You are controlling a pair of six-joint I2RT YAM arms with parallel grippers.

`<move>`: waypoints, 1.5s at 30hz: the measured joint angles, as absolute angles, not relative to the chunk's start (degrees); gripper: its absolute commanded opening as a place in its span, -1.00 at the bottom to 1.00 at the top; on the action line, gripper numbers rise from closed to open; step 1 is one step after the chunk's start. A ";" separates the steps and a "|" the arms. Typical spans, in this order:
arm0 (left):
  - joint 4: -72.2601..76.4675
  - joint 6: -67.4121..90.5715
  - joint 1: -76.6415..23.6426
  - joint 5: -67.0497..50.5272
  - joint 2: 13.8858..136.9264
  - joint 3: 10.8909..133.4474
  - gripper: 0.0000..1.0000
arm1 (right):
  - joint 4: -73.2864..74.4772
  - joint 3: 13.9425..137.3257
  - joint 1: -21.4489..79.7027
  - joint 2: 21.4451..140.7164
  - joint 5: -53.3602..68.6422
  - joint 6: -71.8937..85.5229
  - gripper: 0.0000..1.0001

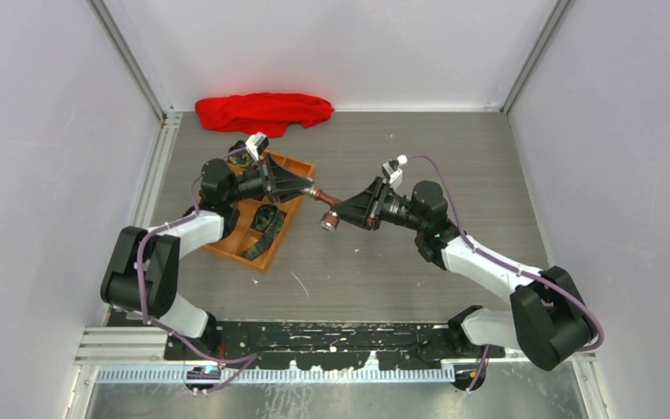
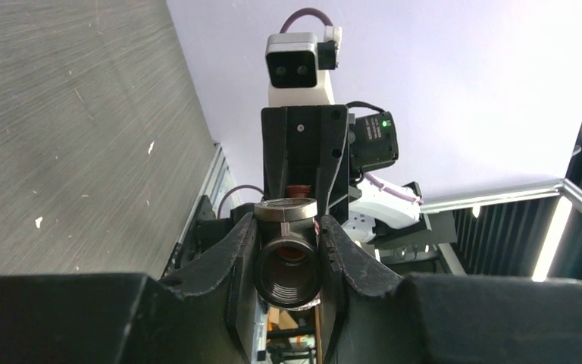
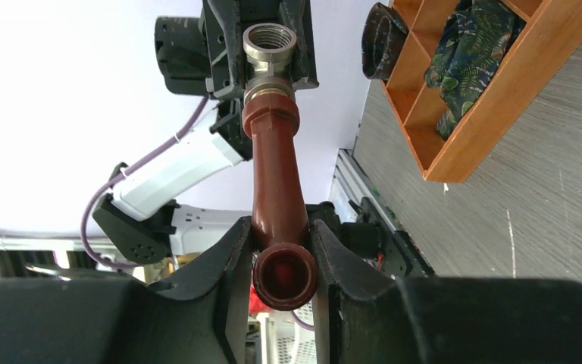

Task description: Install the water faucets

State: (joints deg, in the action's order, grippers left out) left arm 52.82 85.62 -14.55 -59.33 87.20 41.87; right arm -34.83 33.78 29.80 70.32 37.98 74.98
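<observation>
Both grippers hold faucet pieces in mid-air above the table, facing each other. My right gripper [image 3: 282, 258] is shut on a reddish-brown faucet pipe [image 3: 276, 182], gripped near its open end. The pipe's far end meets a silvery threaded fitting [image 3: 267, 49]. My left gripper [image 2: 288, 258] is shut on that fitting [image 2: 288, 265], whose open threaded bore faces the left wrist camera. In the top view the left gripper [image 1: 308, 187] and right gripper [image 1: 346, 208] stand close together, with the joined piece [image 1: 324, 201] between them and a silvery end [image 1: 329, 224] pointing down.
An orange wooden compartment tray [image 1: 235, 251] lies under the left arm and holds dark patterned coiled straps [image 1: 266, 218]. It also shows in the right wrist view [image 3: 492, 98]. A red cloth [image 1: 263, 112] lies at the table's back. White walls enclose the table.
</observation>
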 measured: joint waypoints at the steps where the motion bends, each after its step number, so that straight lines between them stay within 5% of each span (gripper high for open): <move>1: 53.95 86.39 -14.61 -58.85 87.81 41.52 -1.00 | -34.96 33.63 29.74 70.65 37.80 76.18 -0.73; 5: 56.21 87.20 -14.66 -56.34 88.27 39.97 -1.00 | -37.67 32.36 29.74 72.05 36.62 80.40 0.45; 9: 55.75 86.30 -15.46 -52.03 88.27 38.76 -1.00 | -39.81 30.79 30.13 72.66 36.10 83.96 0.95; 25: 45.04 86.11 -15.75 -44.51 84.03 38.54 -1.00 | -15.31 34.28 30.37 62.19 29.12 63.66 1.00; 45: 31.79 79.22 -15.92 -40.36 81.08 39.31 -1.00 | -42.04 36.67 31.44 68.49 35.99 73.47 1.00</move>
State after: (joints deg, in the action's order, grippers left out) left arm 31.79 79.22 -15.92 -40.36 81.08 39.31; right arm -42.04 36.67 31.44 68.49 35.99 73.47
